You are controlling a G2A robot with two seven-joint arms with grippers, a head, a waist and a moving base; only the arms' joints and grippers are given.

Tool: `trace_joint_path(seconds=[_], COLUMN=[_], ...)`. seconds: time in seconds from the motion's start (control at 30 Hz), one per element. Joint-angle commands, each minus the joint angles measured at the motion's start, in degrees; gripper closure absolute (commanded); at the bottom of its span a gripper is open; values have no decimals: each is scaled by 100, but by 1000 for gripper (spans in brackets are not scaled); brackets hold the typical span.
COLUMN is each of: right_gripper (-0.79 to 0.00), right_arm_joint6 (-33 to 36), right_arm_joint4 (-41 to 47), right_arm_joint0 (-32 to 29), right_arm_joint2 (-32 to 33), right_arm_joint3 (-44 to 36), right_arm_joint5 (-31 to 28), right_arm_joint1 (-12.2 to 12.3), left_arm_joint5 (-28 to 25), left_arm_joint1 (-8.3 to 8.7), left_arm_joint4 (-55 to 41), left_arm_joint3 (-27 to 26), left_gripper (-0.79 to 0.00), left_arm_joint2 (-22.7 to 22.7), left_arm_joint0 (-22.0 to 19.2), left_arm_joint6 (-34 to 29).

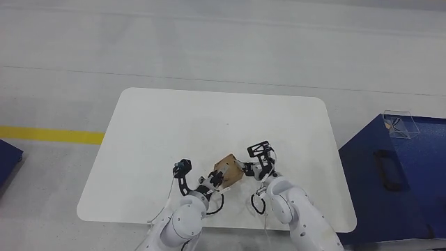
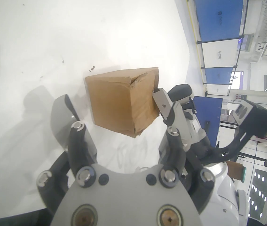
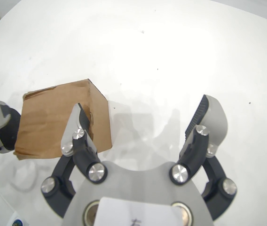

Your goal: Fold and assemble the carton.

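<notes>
Left gripper (image 2: 107, 97): at the near table edge, left of centre. Jaws apart, nothing clamped. Neither finger (image 2: 161, 102) looks to be touching the carton (image 1: 227, 167).

Right gripper (image 3: 141, 102): near edge, just right of the carton. Jaws wide apart, nothing between them. My left-hand finger (image 3: 77, 121) sits across the carton's crumpled corner. Can't tell if it's actually touching.

Carton: brown, already folded up into a box shape. It sits between my two grippers and just beyond their fingertips, near the table's near edge. It's turned corner-on to me, and one top corner is creased and torn. It looks a bit tipped, but I can't tell if the base is flat on the table.

Table (image 1: 209, 118): white, rounded corners, runs bare beyond the carton.

Far right, off the table: blue platform (image 1: 397, 181) with a clear plastic box (image 1: 401, 123) on its far corner. Left, on the floor: yellow line (image 1: 49, 135).
</notes>
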Motion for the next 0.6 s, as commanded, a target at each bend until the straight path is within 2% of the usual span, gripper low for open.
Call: trace_joint_path(seconds=[0.0,0.1,0.27,0.37,0.47,0.57], right_gripper=[-785,-785,-785,-785,-785,-785], right_arm_joint6=[-47,-110,410,654,620,610], right_arm_joint4=[75,166,-111,-126,-287,-392], right_arm_joint0=[-28,-81,245,652,985,1315], right_arm_joint2=[77,294,331,131,-177,-444], right_arm_joint3=[-86,-211,159,623,1033,1472], right_arm_joint5=[-59,70,257,16,-308,-556], right_arm_joint1=[12,34,41,4,-45,-101], left_arm_joint5=[-325,-1228,-1228,-1666,-1829,-2332], left_arm_joint1=[34,133,133,167,238,323], left_arm_joint4=[248,1233,1233,653,1538,2108], left_arm_joint3=[-120,-265,-265,-332,-469,-514], left_gripper=[-785,-785,-785,-785,-785,-785], left_arm_joint2=[-9,79,79,-34,-78,-155], left_arm_joint0=[79,231,231,210,306,314], left_arm_joint6=[92,361,361,-405,-106,-272])
